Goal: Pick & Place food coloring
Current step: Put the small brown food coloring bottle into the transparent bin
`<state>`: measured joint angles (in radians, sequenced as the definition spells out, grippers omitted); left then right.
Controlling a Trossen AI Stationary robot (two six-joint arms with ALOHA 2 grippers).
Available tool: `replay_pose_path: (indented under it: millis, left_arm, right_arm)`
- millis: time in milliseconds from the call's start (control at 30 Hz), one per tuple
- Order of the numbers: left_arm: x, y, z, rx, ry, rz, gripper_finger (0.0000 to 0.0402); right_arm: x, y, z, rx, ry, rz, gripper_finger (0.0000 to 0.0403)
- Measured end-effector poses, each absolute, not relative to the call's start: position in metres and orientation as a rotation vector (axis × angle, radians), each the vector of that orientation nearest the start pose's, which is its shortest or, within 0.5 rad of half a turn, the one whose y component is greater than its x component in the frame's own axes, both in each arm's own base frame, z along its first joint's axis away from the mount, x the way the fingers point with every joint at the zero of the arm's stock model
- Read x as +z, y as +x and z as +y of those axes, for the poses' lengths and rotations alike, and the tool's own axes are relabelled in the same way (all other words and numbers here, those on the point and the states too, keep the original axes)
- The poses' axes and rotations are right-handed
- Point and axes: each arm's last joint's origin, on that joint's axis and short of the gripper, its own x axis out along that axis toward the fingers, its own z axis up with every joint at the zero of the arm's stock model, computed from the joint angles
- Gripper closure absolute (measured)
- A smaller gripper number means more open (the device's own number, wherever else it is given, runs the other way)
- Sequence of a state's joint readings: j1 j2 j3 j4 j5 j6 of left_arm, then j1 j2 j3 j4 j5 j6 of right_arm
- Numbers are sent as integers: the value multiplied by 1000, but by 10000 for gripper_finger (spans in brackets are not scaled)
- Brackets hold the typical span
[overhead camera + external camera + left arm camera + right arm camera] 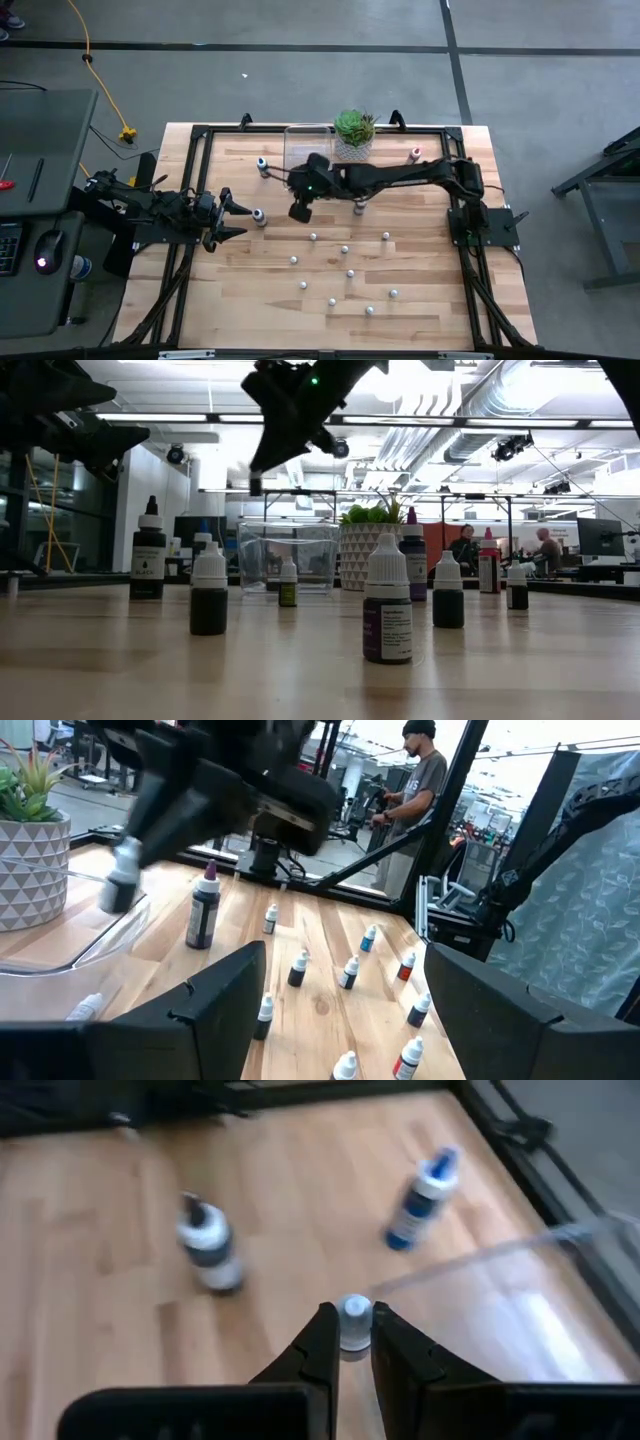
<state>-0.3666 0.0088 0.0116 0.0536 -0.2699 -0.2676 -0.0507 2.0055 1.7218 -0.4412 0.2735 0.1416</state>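
My right gripper (300, 211) hangs above the table's middle, just near of the clear bin (307, 150), shut on one small food coloring bottle (118, 885) with a white cap and a dark body. Several more food coloring bottles stand upright on the wood, among them a black one (258, 216), a blue-capped one (263, 165), a purple one (359, 207) and a red one (416, 153). At the table's left edge my left gripper (236, 218) waits open, pointing level. My right gripper pinches the bottle at its white cap end (356, 1310) between its two fingertips. The fingers slant down from the table's right side. The bottle hangs below them, lifted clear of the table, its dark body (114, 898) tilted.
A green succulent in a white patterned pot (354, 132) stands beside the bin at the far edge. A cluster of small bottles (345, 250) dots the table's near middle. A black frame (200, 132) borders the table. People show in the room beyond.
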Motion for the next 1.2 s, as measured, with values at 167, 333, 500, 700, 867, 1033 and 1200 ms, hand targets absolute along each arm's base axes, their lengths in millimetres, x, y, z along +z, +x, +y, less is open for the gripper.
replay_pose_path:
  millis: [167,333,500,700,867,1033,1200]
  left_arm:
    - [172,93,-27,-103,-285,-41,130]
    - [172,93,-27,-103,-285,-40,130]
    - [172,93,-27,-103,-285,-41,130]
    - [172,93,-27,-103,-285,-40,130]
    - [172,93,-27,-103,-285,-40,130]
    - [172,93,-27,-103,-285,-41,130]
    - [172,93,-27,-103,-285,-40,130]
  right_arm:
    - [268,449,-53,-441,112,712,367]
    - [266,445,-79,-501,148,717,369]
    - [252,445,-106,-527,188,742,368]
    - [223,454,-124,-479,226,775,363]
    - [218,455,-126,-372,88,816,364]
    - [211,457,-130,-286,37,838,358]
    - [198,459,-136,-244,106,847,363]
